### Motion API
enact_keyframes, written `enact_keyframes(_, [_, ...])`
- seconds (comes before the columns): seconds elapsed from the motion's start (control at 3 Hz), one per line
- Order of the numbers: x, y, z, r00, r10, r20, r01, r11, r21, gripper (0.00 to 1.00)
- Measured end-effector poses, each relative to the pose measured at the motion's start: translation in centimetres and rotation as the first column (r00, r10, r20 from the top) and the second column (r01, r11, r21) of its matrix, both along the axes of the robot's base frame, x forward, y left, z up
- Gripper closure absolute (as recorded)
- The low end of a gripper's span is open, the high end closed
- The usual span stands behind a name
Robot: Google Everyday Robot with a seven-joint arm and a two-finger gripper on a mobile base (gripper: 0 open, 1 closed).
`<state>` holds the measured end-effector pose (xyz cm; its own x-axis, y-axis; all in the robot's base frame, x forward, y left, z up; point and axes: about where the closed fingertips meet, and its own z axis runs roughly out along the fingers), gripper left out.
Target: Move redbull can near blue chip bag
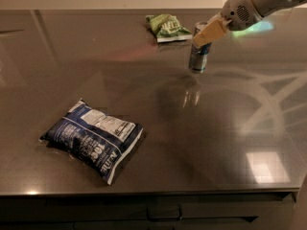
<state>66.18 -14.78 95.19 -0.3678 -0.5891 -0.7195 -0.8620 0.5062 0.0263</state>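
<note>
Clamping jaws around redbull can (198, 57) top

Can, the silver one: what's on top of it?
The robot's hand grips the can near its top, and a tan finger covers that part. The lid itself is hidden, so I cannot see it.

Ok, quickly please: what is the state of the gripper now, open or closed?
Gripper: closed on the upper part of the redbull can, at the back right, near the green bag.
</note>
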Motion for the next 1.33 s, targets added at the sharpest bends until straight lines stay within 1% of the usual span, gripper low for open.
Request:
enact_keyframes(0.33, [-3.0,3.3,0.7,0.9882,0.152,-0.018,-0.151,0.988,0.023,1.00])
enact_keyframes(0.67, [-5.7,6.5,0.7,0.9543,0.297,-0.033,-0.296,0.954,0.045,1.00])
enact_keyframes(1.0, [-7.8,9.2,0.2,0.9119,0.409,-0.032,-0.407,0.912,0.061,1.00])
enact_keyframes(1.33, [-9.6,11.8,-0.9,0.8633,0.504,-0.028,-0.502,0.863,0.059,1.00])
